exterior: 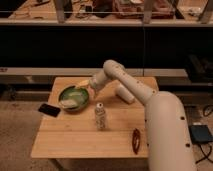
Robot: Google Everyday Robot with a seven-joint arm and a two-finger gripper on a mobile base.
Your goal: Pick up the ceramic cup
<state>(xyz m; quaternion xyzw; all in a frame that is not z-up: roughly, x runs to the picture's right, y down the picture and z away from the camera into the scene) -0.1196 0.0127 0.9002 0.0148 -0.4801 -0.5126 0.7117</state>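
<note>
Camera view: gripper sits at the right rim of the green bowl, low over the wooden table; cannot tell how far open it is or whether it holds anything. A yellowish bit shows beside it, unclear what. The ceramic cup, white, seems to lie on its side at the back right of the table, just behind the forearm and apart from the gripper. Risks: the gripper is nearer the bowl than the cup, so it could close on the wrong thing. The forearm is close to the cup and a swing could knock it. On its side it would likely roll away. The small bottle stands upright near centre and could tip if clipped.
</note>
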